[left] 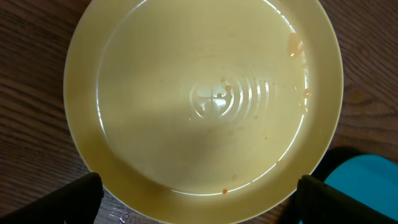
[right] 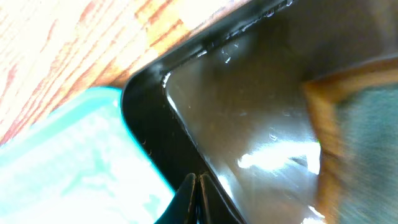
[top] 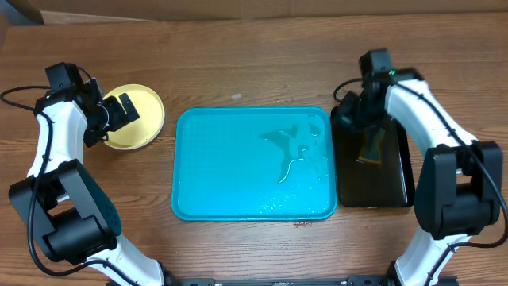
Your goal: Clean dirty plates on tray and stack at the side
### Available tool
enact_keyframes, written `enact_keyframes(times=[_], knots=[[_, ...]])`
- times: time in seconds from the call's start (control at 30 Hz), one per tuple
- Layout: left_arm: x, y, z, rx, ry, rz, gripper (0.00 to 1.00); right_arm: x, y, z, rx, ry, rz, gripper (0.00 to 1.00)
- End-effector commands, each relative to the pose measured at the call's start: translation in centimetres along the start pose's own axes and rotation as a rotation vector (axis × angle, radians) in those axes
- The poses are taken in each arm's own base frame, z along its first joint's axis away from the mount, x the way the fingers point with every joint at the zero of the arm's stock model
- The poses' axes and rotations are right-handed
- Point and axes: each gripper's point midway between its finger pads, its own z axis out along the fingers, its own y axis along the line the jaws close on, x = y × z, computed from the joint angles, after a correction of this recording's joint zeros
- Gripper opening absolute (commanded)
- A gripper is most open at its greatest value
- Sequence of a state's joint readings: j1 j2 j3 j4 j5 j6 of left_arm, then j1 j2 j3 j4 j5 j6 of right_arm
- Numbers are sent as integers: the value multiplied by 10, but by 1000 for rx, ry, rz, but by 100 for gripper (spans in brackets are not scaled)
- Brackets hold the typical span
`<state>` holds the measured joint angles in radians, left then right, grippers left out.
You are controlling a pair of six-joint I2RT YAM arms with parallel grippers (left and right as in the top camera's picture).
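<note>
A pale yellow plate [top: 141, 119] lies on the wooden table left of the tray [top: 238, 171] and fills the left wrist view [left: 205, 99]. It bears small orange-red specks near its rim. My left gripper [top: 123, 109] hovers over it, open, with a dark finger [left: 53, 199] at each side of the plate's near rim and nothing held [left: 199, 202]. The turquoise tray holds only streaks of water. My right gripper [top: 351, 117] is shut on nothing [right: 198, 199], over the left rim of the black tray [right: 236, 93].
The black tray [top: 373, 187] stands right of the turquoise one, and a brown-edged sponge [top: 371, 147] lies in it, seen blurred [right: 357, 137] right of my shut fingers. A corner of the turquoise tray [left: 367, 180] shows beside the plate. Both arms flank the table's sides.
</note>
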<state>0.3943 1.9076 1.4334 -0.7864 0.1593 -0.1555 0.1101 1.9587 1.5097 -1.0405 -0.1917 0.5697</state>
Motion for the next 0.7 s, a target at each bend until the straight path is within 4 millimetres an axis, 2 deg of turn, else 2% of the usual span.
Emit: enact_keyframes(times=[0.0, 0.03, 0.07, 0.13, 0.23, 0.67], knots=[[-2, 2, -1, -6, -7, 11, 100, -25, 25, -64, -57, -141, -203, 25], [-3, 2, -1, -6, -8, 11, 100, -27, 30, -76, -63, -156, -246, 44], [-3, 2, -1, -6, -8, 10, 100, -29, 34, -86, -68, -174, -281, 100], [-3, 2, -1, -6, -8, 11, 100, -36, 42, -106, -75, -219, -326, 100], [-3, 2, -1, -6, -8, 11, 100, -45, 51, -121, -95, -268, -334, 100], [-3, 2, -1, -6, -8, 11, 100, -46, 52, -120, -98, -273, -333, 100]])
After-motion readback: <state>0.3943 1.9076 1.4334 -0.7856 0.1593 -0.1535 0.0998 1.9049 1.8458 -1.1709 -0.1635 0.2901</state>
